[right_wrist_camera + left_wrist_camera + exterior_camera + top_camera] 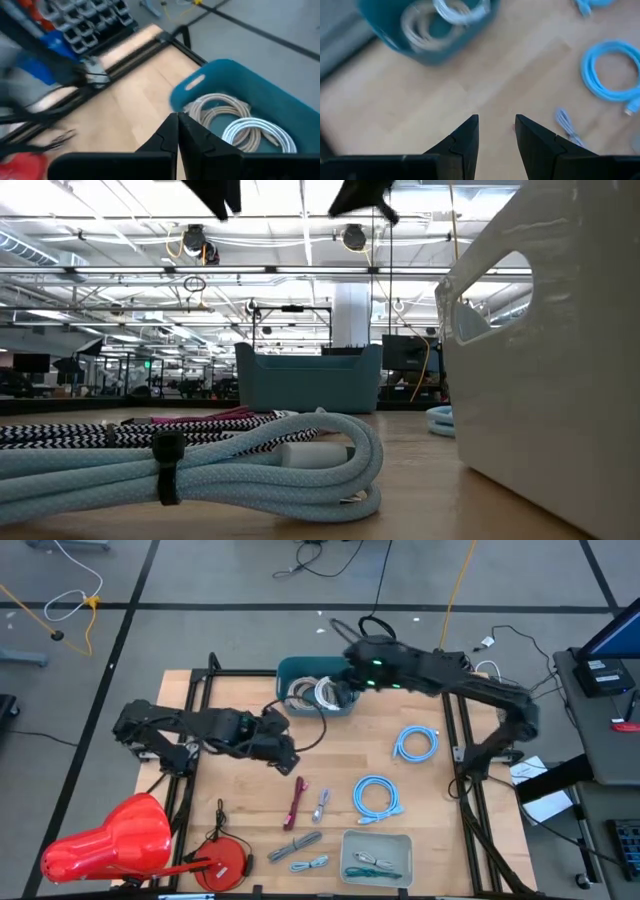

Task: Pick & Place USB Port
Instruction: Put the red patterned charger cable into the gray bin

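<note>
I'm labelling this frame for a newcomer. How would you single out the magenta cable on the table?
Start at the teal bin on the table's far edge, then come toward the near edge to the loose cables. The magenta cable lies straight, unlike the coiled blue cables, beside a small grey cable.

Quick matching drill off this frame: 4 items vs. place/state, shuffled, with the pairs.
Things:
1. teal bin
2. white bin
3. left gripper
4. right gripper

States or places:
A. fingers closed together, empty, above the teal bin
B. far edge of the table, holding coiled white and beige cables
C. near edge of the table, with a thin greenish cable inside
D. fingers apart, empty, above bare wood

Pairs: 1-B, 2-C, 3-D, 4-A
</note>
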